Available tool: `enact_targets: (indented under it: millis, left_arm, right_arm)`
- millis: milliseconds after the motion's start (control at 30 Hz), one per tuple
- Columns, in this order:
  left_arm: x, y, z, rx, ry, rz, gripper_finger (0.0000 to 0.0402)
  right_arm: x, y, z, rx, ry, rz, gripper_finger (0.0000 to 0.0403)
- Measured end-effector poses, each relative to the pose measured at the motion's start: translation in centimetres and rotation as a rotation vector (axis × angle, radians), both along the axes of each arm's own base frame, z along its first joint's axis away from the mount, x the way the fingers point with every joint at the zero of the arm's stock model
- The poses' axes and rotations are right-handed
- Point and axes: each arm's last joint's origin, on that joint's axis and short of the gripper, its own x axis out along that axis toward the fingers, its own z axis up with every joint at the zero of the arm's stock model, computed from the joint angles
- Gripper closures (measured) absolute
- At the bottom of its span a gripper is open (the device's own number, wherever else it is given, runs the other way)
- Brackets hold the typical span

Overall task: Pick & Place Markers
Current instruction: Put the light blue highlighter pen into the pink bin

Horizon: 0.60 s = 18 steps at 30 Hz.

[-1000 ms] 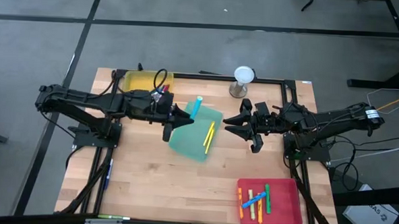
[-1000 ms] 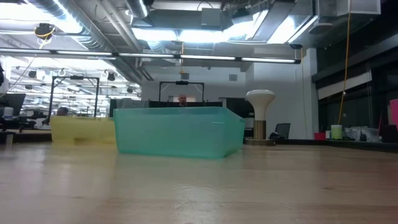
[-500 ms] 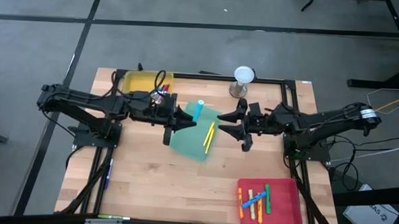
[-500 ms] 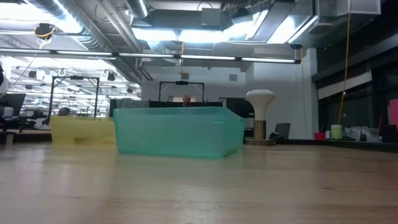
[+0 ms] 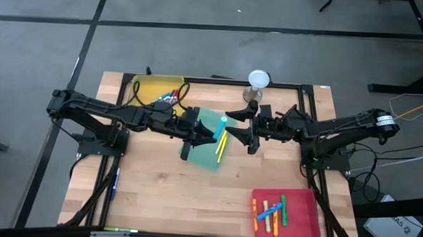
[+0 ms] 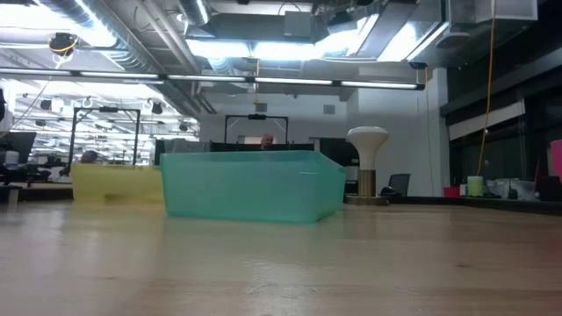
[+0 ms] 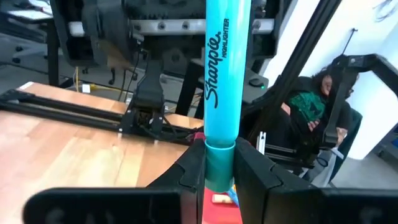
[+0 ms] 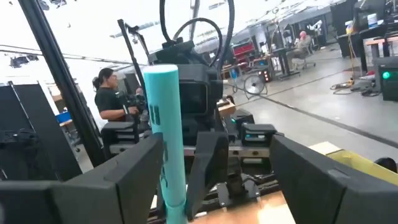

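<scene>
Over the wooden tabletop (image 5: 158, 195), my left pincer (image 5: 209, 129) stands clenched on a teal marker (image 5: 219, 126), held upright above the teal tray (image 5: 196, 152). In the left wrist view the same marker (image 7: 225, 87) rises between my two dark fingers (image 7: 189, 177), its lower end pinched between them and its printed barrel pointing up.

My right pincer (image 5: 241, 128) faces it from the other side, fingers spread wide and released, the marker's upper part standing between them without a grasp; the right wrist view shows the teal barrel (image 8: 166, 149) in the gap between those fingers (image 8: 130, 180).

Two yellow markers (image 5: 221, 144) lie inside the teal tray. A handful of others in orange, blue, green and yellow rest in the red tray (image 5: 304, 201) at the tabletop's near right corner, and several more sit in the yellow tray (image 5: 147, 83) at the far left. A white mushroom-shaped lamp (image 5: 257, 80) stands at the far edge. People sit at desks in the room beyond.
</scene>
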Motion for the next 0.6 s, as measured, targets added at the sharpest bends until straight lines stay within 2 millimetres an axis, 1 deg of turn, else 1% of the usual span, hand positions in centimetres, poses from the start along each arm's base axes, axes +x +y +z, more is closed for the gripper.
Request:
enact_targets:
  millis: [233,600]
  left_arm:
    - [0.4,0.0,-0.5,-0.005,0.018,0.002,0.0351]
    - [0.5,1.5,-0.5,-0.008,0.018,0.056,0.0351]
  right_arm:
    - [0.2,0.0,0.1,0.004,-0.034,0.000,0.0115]
    - [0.3,0.1,0.1,0.000,-0.043,0.033,0.0114]
